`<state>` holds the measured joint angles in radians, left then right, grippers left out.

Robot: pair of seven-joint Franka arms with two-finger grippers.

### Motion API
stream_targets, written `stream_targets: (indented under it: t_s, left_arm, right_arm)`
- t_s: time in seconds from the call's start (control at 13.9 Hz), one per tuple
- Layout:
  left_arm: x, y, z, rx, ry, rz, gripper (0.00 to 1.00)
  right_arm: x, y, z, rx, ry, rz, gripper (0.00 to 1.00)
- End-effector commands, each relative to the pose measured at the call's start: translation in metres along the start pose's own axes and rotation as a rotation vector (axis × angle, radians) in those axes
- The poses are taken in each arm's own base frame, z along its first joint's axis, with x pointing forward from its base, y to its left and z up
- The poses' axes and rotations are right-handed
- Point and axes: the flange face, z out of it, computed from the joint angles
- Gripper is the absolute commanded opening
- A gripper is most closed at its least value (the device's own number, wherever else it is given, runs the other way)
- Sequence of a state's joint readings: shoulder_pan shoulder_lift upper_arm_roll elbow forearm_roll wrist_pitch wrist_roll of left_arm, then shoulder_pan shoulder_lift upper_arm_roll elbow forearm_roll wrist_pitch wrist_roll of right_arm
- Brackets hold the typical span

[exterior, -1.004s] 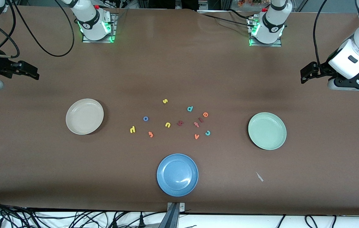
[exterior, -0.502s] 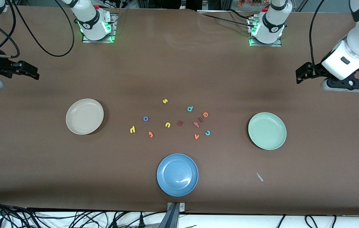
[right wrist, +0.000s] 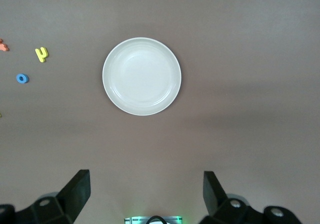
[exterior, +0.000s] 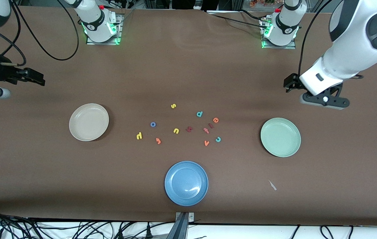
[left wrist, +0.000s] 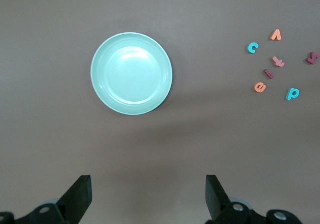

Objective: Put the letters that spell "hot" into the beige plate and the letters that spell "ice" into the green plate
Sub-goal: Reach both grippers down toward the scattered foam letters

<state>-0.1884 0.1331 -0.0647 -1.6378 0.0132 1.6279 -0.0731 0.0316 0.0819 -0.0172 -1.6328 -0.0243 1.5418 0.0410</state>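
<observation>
Hadn't grabbed anything yet: left gripper (left wrist: 147, 201) wide over bench near green plate (exterior: 280, 137), right gripper (right wrist: 145, 199) wide too, c (exterior: 218, 139) probably next.

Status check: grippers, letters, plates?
Left gripper open above table by pale green plate. Right gripper open near cream-beige plate. Both plates empty, nothing blocking.

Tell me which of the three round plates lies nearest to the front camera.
The round blue plate. It lies lowest in the front view, below the scattered letters, while the beige plate and green plate lie farther.
</observation>
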Motion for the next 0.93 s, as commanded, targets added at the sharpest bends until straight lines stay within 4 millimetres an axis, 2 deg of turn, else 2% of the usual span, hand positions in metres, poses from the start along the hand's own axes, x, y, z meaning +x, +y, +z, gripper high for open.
stream_targets:
  t_s: [0.0, 0.22, 0.43, 0.5, 0.65, 0.72, 0.86]
  left_arm:
    - [0.018, 0.041, 0.018, -0.023, -0.026, 0.067, 1.00]
    - [0.041, 0.091, 0.040, -0.118, -0.004, 0.120, 1.00]
    - [0.056, 0.145, 0.076, -0.171, -0.021, 0.175, 1.00]
    - [0.058, 0.169, 0.089, -0.174, -0.007, 0.192, 1.00]
    - [0.058, 0.213, 0.132, -0.170, -0.040, 0.241, 1.00]
    - [0.056, 0.236, 0.151, -0.158, -0.039, 0.271, 1.00]
    - [0.060, 0.264, 0.185, -0.155, -0.008, 0.300, 1.00]
  right_arm:
    - [0.006, -0.024, 0.009, -0.011, -0.029, -0.029, 1.00]
    - [0.016, -0.065, 0.031, -0.024, -0.052, -0.093, 1.00]
    - [0.031, -0.091, 0.052, 0.046, -0.027, 0.022, 1.00]
    - [0.036, -0.104, 0.060, 0.048, -0.024, 0.011, 1.00]
    - [0.047, -0.125, 0.081, 0.044, -0.018, -0.015, 1.00]
    - [0.055, -0.138, 0.098, 0.043, -0.007, -0.024, 1.00]
    - [0.076, -0.167, 0.144, 0.043, 0.014, -0.049, 1.00]
